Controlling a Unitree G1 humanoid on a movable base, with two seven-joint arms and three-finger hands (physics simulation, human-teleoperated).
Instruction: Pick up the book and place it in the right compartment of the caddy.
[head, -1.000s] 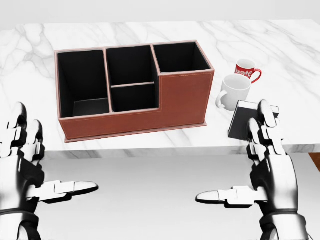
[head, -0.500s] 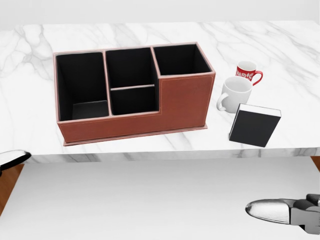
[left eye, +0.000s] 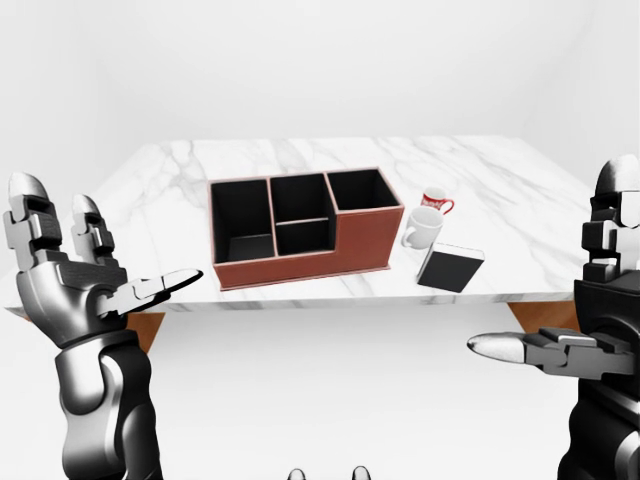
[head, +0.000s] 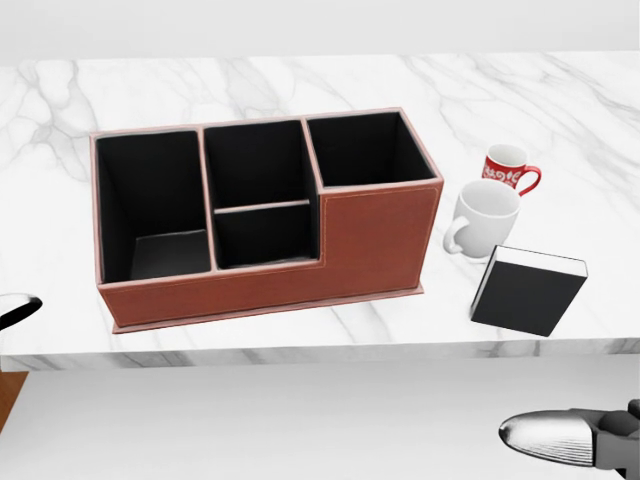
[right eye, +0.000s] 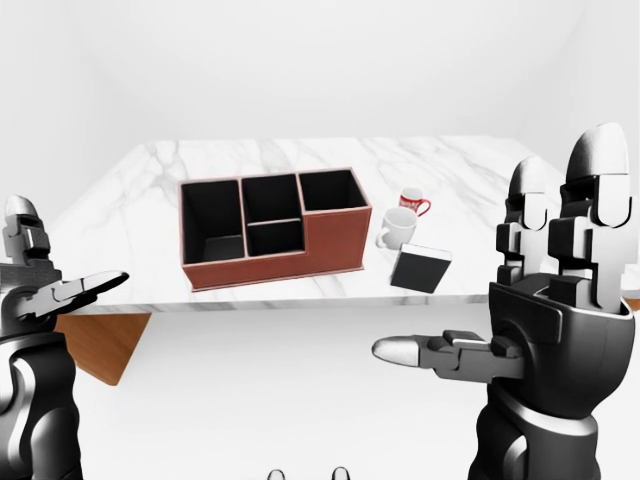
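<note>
The black book with a white page edge lies on the marble table, at the lower right of the head view, to the right of the caddy. The brown caddy has black compartments; its right compartment is empty. My left hand is open and held up at the left, short of the table. My right hand is open and raised at the right, short of the table and apart from the book. Only thumb tips show in the head view.
A white mug stands just above the book in the head view, with a red mug beyond it. The near table edge runs across the head view below the caddy. Brown floor shows under the table at left.
The whole head view has shifted: the table's things look larger and lower, so the camera moved closer. My hands dropped out of the head view; only thumb tips remain.
</note>
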